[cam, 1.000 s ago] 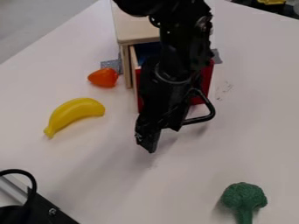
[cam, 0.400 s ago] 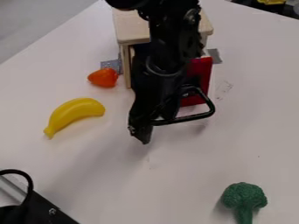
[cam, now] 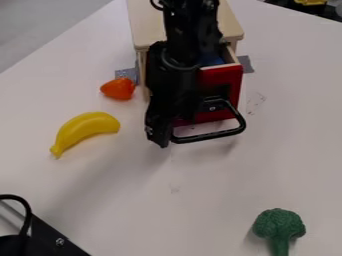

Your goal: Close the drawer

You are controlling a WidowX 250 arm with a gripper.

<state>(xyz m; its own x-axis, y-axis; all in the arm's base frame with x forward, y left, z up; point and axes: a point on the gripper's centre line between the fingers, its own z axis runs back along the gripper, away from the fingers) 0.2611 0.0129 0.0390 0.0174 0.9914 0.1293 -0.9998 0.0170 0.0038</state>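
Drawer [cam: 225, 81], camera view: partly out of the wooden cabinet [cam: 148, 26], toward six o'clock. Gripper [cam: 159, 140]: at the nine o'clock side of the handle [cam: 210, 136]; jaw opening and any hold cannot be told. Push the drawer squarely toward twelve o'clock, avoiding the handle, to limit binding. Drawer faces six o'clock; long axis appears twelve to six.

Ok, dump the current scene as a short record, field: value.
drawer: open, not closed
drawer front: red, with black handle
drawer interior: some blue visible
cabinet: light wood
gripper: by the handle's image-left end; contact unclear
banana: yellow, on table
orange item: beside cabinet
broccoli: green, image lower right
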